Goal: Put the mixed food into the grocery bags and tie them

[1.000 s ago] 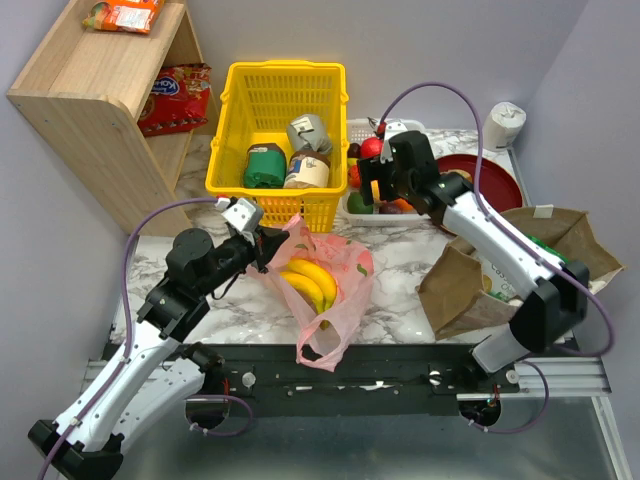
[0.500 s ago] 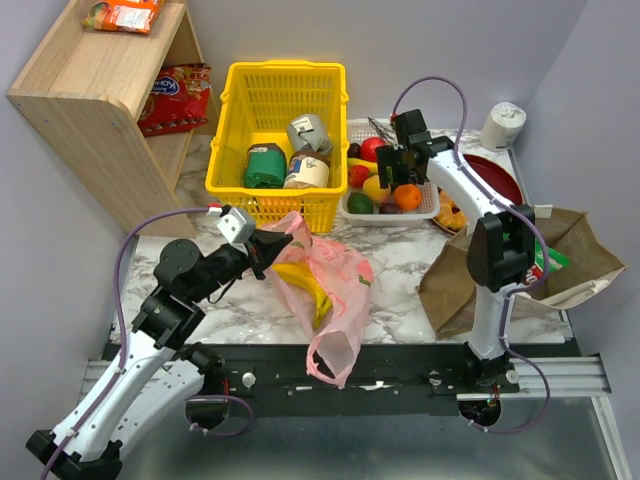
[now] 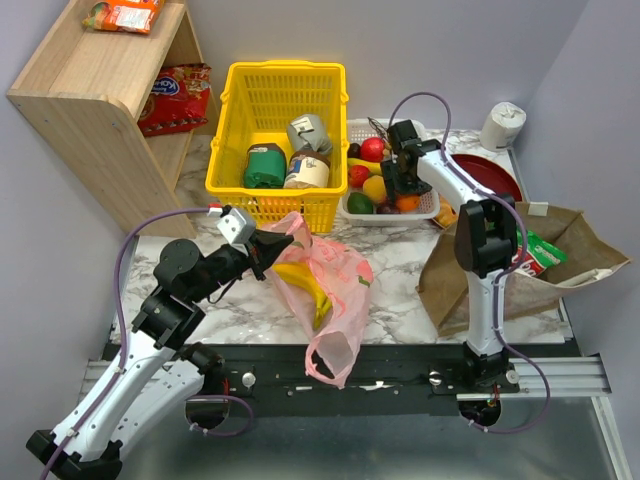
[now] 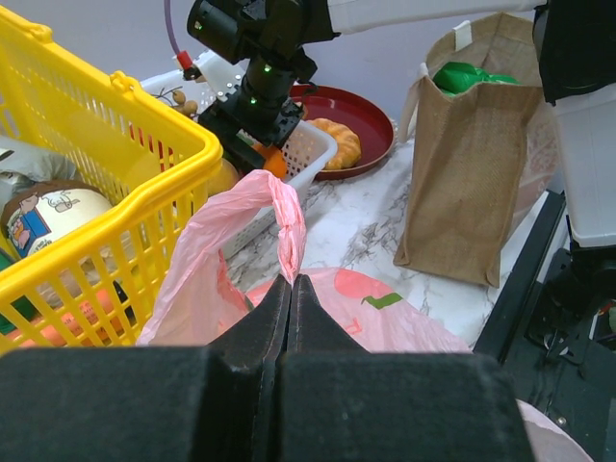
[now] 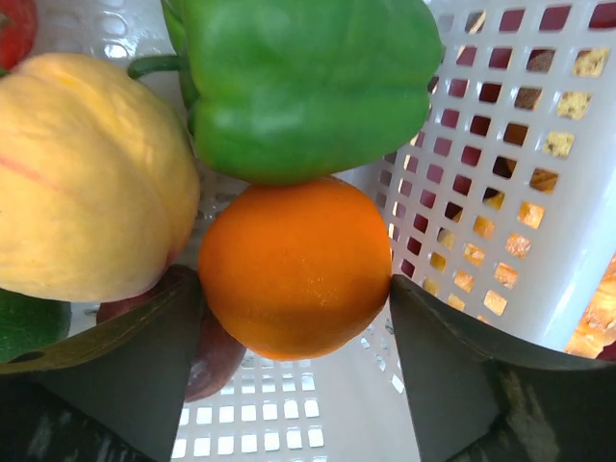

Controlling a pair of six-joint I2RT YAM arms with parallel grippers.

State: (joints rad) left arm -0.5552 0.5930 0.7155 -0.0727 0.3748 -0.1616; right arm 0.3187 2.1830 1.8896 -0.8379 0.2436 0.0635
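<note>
We look down into a small corner closed in by plain, pale lilac-grey walls: a back wall (image 3: 450, 40), a left wall (image 3: 40, 270) and a right wall (image 3: 600, 90). Against the left wall stands a light wooden shelf unit (image 3: 95, 110), open at the front, with its broad side panel turned up towards us. The worktop (image 3: 400, 265) is white marble-patterned with grey veins, and it reaches from the shelf unit across to the right wall. Along its near edge runs a black rail (image 3: 400, 378), and below that lies a dull grey metal surface (image 3: 330, 450). The light is soft and even, and the shadows we see are faint.
</note>
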